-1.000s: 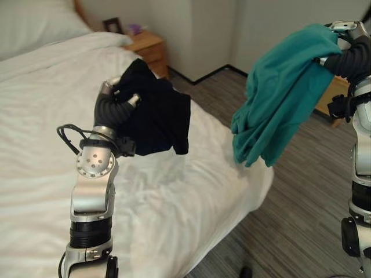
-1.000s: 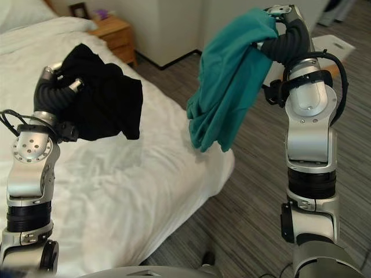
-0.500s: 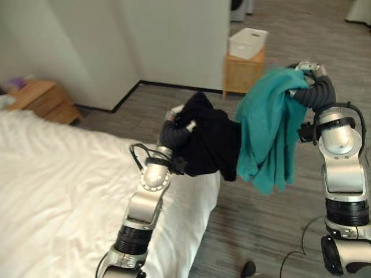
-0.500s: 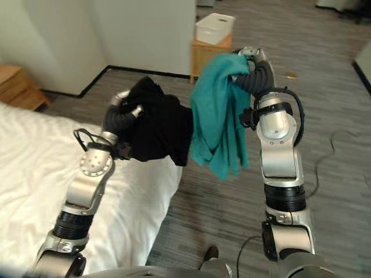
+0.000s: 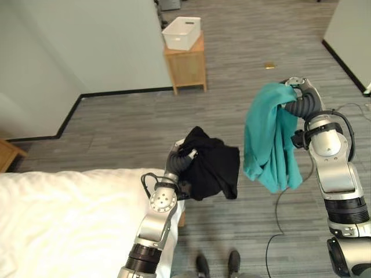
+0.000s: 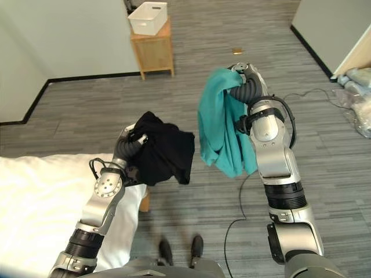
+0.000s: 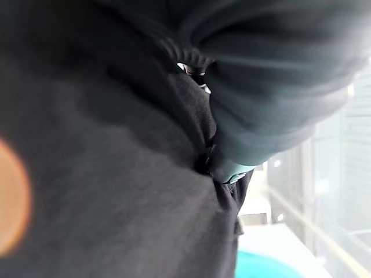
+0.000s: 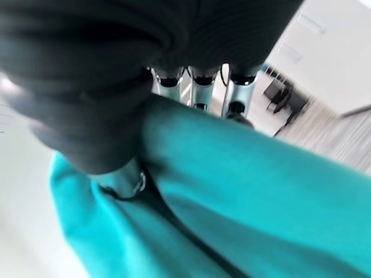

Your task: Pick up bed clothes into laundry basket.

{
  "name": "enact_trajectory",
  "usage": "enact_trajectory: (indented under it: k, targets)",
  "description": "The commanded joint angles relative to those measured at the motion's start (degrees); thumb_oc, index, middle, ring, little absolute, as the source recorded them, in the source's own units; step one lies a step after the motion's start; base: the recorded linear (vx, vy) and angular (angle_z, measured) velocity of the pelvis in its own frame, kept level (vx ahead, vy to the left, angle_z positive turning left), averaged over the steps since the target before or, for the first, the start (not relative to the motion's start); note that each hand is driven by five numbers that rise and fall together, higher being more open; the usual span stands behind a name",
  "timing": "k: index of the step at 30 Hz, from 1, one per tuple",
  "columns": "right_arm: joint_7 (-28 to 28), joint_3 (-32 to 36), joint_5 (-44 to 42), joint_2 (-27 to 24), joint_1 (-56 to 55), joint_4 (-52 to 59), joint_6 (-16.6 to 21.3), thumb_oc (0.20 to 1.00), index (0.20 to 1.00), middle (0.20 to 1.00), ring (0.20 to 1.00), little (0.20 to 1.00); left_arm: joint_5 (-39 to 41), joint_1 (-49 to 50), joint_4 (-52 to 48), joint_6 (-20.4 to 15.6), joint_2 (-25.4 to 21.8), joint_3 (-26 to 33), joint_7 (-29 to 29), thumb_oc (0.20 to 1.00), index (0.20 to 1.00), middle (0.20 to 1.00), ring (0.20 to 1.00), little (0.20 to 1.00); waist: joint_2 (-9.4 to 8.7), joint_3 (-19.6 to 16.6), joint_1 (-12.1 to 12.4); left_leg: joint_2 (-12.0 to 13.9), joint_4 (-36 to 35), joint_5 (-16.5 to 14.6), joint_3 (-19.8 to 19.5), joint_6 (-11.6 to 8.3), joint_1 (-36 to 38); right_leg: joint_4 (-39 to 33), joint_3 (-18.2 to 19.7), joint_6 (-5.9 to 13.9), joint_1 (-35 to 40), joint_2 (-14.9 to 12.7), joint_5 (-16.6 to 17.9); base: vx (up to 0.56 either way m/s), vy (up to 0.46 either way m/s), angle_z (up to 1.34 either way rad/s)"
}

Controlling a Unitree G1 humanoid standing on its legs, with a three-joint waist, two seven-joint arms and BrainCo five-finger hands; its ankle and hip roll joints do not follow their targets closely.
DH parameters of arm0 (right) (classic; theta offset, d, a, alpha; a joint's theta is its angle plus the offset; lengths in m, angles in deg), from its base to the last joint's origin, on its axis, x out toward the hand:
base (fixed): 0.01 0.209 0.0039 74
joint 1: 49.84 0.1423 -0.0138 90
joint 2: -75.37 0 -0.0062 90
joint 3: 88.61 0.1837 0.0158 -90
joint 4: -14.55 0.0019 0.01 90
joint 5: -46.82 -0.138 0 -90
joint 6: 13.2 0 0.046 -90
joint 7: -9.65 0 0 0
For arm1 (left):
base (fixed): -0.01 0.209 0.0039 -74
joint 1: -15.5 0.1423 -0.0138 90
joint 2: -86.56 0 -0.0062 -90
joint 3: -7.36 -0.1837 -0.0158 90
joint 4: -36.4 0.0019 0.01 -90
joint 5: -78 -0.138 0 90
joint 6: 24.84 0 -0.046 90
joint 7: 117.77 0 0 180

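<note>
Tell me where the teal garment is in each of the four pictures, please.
Left eye view: teal garment, right of centre, hanging from the raised right hand.
Right eye view: near centre.
Left wrist view: a teal patch past the black garment.
Right wrist view: up close, under the fingers.
Shared landmark: black garment.

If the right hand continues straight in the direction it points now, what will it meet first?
Apart from the teal garment it grips, the right hand seems to have a free path over bare floor; depth is uncertain.

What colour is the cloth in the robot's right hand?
Teal. The cloth hangs from the right hand, clearest in the right eye view.
</note>
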Motion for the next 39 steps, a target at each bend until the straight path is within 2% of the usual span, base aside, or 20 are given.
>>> enact_trajectory:
  k: [1, 4, 5, 6, 7, 9, 13, 16, 17, 21, 24, 27, 29, 30, 33, 35, 36, 37, 38, 39]
  targets:
    - [-0.54, -0.31, 1.8, -2.98, 2.53, 8.95, 3.89, 0.2, 0.2, 0.2, 0.2, 0.2, 2.1, -2.87, -4.0, -4.56, 0.94, 1.75, 0.06, 0.2, 0.2, 0.2, 0.2, 0.2, -2.3, -4.21, -0.43, -2.05, -9.64, 4.36, -2.92, -0.65, -4.0, -27.74, 5.73, 5.85, 25.42, -1.73, -1.32, 0.94, -0.046, -0.67]
    - [-0.06, -0.75, 3.38, -0.61, -0.62, 10.13, 4.69, 0.2, 0.2, 0.2, 0.2, 0.2, 2.14, -0.51, -4.87, -4.83, 0.32, 2.2, 0.23, 0.2, 0.2, 0.2, 0.2, 0.2, -3.07, -4.98, 0.96, -2.97, -9.64, 8.43, -4.39, 1.63, -0.72, -27.74, 8.72, 7.3, 31.11, -2.34, -0.86, 0.77, 0.055, -0.19]
    - [0.01, -0.5, 4.12, 0.33, -2.81, 11.03, 4.8, 0.2, 0.2, 0.2, 0.2, 0.2, 1.95, 0.18, -4.87, -4.59, 0.17, 1.82, 0.28, 0.2, 0.2, 0.2, 0.2, 0.2, -4.95, -5.23, 1.09, -3.93, -9.64, 9.13, -1.48, 2.76, 4.56, -18.96, 8.75, 13.53, 31.32, -5.21, 4.22, 0.67, 0.101, -0.95]
    - [0.01, -0.34, 4.53, 0.03, -4.17, 11.78, 5.08, 0.2, 0.2, 0.2, 0.2, 0.2, 1.94, -0.12, -4.7, -4.62, 0.54, 1.07, 0.52, 0.2, 0.2, 0.2, 0.2, 0.2, -5.25, -5.29, 0.19, -4.31, -9.64, 8.11, -1.06, 2.46, 7.39, -11.48, 8.85, 15.92, 28.56, -6.38, 8.07, 0.84, 0.105, -1.01]
    - [0.08, -0.24, 4.91, -0.78, -4.42, 12.22, 5.16, 0.2, 0.2, 0.2, 0.2, 0.2, 1.62, -0.88, -3.94, -4.54, 0.87, 0.16, 0.6, 0.2, 0.2, 0.2, 0.2, 0.2, -4.52, -5.17, -0.63, -3.86, -9.64, 7.27, -1.25, 2.42, 9.48, -2.55, 10.24, 16.77, 23.84, -6.54, 12.75, 0.51, 0.03, -0.61]
    - [0.34, -0.03, 5.4, -1.54, -4.48, 12.41, 5.21, 0.2, 0.2, 0.2, 0.2, 0.2, 1.21, -2.27, -3.3, -4.41, 0.98, -0.28, 0.59, 0.2, 0.2, 0.2, 0.2, 0.2, -3.18, -5.51, -1.86, -2.37, -9.64, 4.43, -1.09, 2.36, 12.74, 2.69, 10.34, 16.86, 15.3, -8.72, 13.66, 0.47, 0.017, -0.34]
    - [1.71, 1.12, 4.63, -1.99, -5.68, 15.12, 4.45, 0.2, 0.2, 0.2, 0.2, 0.2, 0.42, -5.06, -2.43, -4.54, 0.77, -1.16, 1.23, 0.2, 0.2, 0.2, 0.2, 0.2, -2.15, -5.28, -4.08, -2.15, -9.64, 0.73, -3.23, 2.88, 15.59, -4.32, 9.63, 13.61, 5.65, -6.81, 7.47, 0.46, -0.001, -0.06]
    - [1.99, 1.54, 3.84, -2.57, -7.42, 15.95, 4.06, 0.2, 0.2, 0.2, 0.2, 0.2, 0.29, -6.12, -1.6, -4.04, 0.53, -2.08, 1.63, 0.2, 0.2, 0.2, 0.2, 0.2, -3.42, -5.48, -6.75, -3.84, -9.64, -3.68, -5.6, 3.03, 19.2, -20.36, 8.06, 9.59, 1.16, -4.71, 13.0, 0.57, -0.151, 0.36]
    - [1.91, 2.82, 3.72, -2.83, -9.34, 16.6, 3.76, 0.2, 0.2, 0.2, 0.2, 0.2, -0.16, -6.18, -1.11, -4.01, 0.39, -2.25, 1.9, 0.2, 0.2, 0.2, 0.2, 0.2, -3.76, -5.18, -8.14, -4.65, -9.64, -6.97, -7.84, 3.1, 22.82, -27.74, 8.0, 8.74, -3.35, -4.29, 18.7, 0.57, -0.154, 0.52]
    - [1.93, 1.81, 3.95, -2.52, -11.46, 16.68, 4.2, 0.2, 0.2, 0.2, 0.2, 0.2, 0.29, -5.35, -0.89, -3.56, 0.12, -1.25, 2.57, 0.2, 0.2, 0.2, 0.2, 0.2, -3.41, -6.02, -9.09, -5.73, -9.64, -14.14, -10.07, 3.12, 30.26, -27.74, 4.14, 10.49, -13.87, -5.82, 22.86, 0.77, -0.159, 0.84]
    - [3.91, 3.17, 3.89, -1.31, -15.21, 17.8, 3.68, 0.2, 0.2, 0.2, 0.2, 0.2, -0.91, -2.31, 1.46, -3.63, 0.84, -2.13, 2.49, 0.2, 0.2, 0.2, 0.2, 0.2, -3.95, -7.52, -10.25, -5.64, -9.61, -18.0, -12.72, 3.43, 38.83, -27.74, 5.43, 5.7, -6.36, -5.16, 26.86, 0.85, -0.222, 0.51]
    - [5.56, 1.93, 3.9, -1.63, -14.88, 18.37, 3.62, 0.2, 0.2, 0.2, 0.2, 0.2, -1.18, 0.28, 1.74, -3.6, 1.49, -1.72, 2.01, 0.2, 0.2, 0.2, 0.2, 0.2, -5.25, -5.34, -9.22, -5.56, 18.33, -14.07, -12.06, -0.03, 29.28, -27.74, 3.89, 5.77, 3.68, -6.75, 25.58, 0.59, -0.243, 0.17]
    - [6.23, 1.48, 4.78, -4.05, -11.82, 18.15, 3.36, 0.2, 0.2, 0.2, 0.2, 0.2, -0.7, 0.96, 1.19, -3.09, 0.35, -0.54, 2.96, 0.2, 0.2, 0.2, 0.2, 0.2, -5.72, -4.28, -7.55, -0.32, 31.7, -12.64, -8.19, -2.44, 16.34, -27.74, 2.02, 5.37, 8.93, -6.86, 19.88, 0.48, -0.2, 0.51]
    - [6.23, 1.49, 4.78, -4.06, -11.7, 18.11, 3.36, 0.2, 0.2, 0.2, 0.2, 0.2, -0.7, 0.88, 1.16, -3.05, 0.35, -0.51, 2.97, 0.2, 0.2, 0.2, 0.2, 0.2, -5.91, -4.37, -7.67, -0.57, 31.79, -12.37, -8.24, -2.38, 15.91, -27.74, 1.99, 5.36, 8.61, -7.12, 20.07, 0.39, -0.134, 0.56]
    - [7.04, 0.41, 6.18, -5.48, -7.52, 15.81, 2.66, 0.2, 0.2, 0.2, 0.2, 0.2, -0.09, -0.38, 0.66, -1.68, -0.89, 1.37, 4.28, 0.2, 0.2, 0.2, 0.2, 0.2, -5.86, -4.31, -6.58, 1.92, 21.85, -14.43, -2.44, -1.48, 11.31, -27.74, -0.21, 5.98, 11.81, -8.03, 16.4, 0.39, -0.028, 0.3]
    - [7.17, -0.18, 6.49, -5.55, -6.14, 14.66, 2.41, 0.2, 0.2, 0.2, 0.2, 0.2, 0.01, -1.28, -0.02, -0.99, -1.61, 2.11, 4.56, 0.2, 0.2, 0.2, 0.2, 0.2, -5.66, -4.46, -6.35, 1.06, 15.29, -11.25, -0.88, -0.83, 11.32, -27.74, -0.35, 6.0, 12.48, -8.07, 15.84, 0.41, 0.067, 0.14]
    - [7.75, -1.35, 6.82, -6.48, -3.2, 12.55, 2.21, 0.2, 0.2, 0.2, 0.2, 0.2, 0.0, -3.22, -0.81, -0.49, -2.99, 3.26, 5.03, 0.2, 0.2, 0.2, 0.2, 0.2, -4.03, -4.72, -5.77, 1.44, -2.08, -2.21, 4.77, -0.82, 12.32, -27.74, -1.4, 6.29, 15.27, -7.07, 13.3, 0.69, 0.078, 0.05]
    - [7.87, -1.83, 7.01, -8.69, 0.64, 10.72, 1.25, 0.2, 0.2, 0.2, 0.2, 0.2, 0.12, -7.64, -0.36, 1.08, -5.45, 4.38, 5.06, 0.2, 0.2, 0.2, 0.2, 0.2, -3.64, -5.43, -6.84, 4.41, -7.83, -0.83, 17.01, -0.03, 12.47, -27.74, -4.15, 6.47, 18.14, -7.02, 9.94, 0.89, 0.086, -0.14]
    - [8.6, -1.31, 8.19, -9.55, 1.76, 9.8, 0.18, 0.2, 0.2, 0.2, 0.2, 0.2, -0.44, -9.85, -0.01, 3.06, -6.76, 5.14, 5.54, 0.2, 0.2, 0.2, 0.2, 0.2, -2.89, -6.5, -7.97, 5.32, -8.79, -1.13, 22.34, 0.74, 15.7, -27.74, -5.07, 6.86, 19.66, -6.54, 9.13, 0.52, 0.003, 0.03]
    - [8.6, -1.32, 8.19, -9.55, 1.8, 9.78, 0.17, 0.2, 0.2, 0.2, 0.2, 0.2, -0.44, -9.89, -0.01, 3.07, -6.76, 5.16, 5.55, 0.2, 0.2, 0.2, 0.2, 0.2, -2.89, -6.41, -7.89, 5.35, -8.81, -1.12, 22.43, 0.73, 15.79, -27.74, -4.98, 6.85, 19.69, -6.52, 9.15, 0.65, 0.105, 0.44]
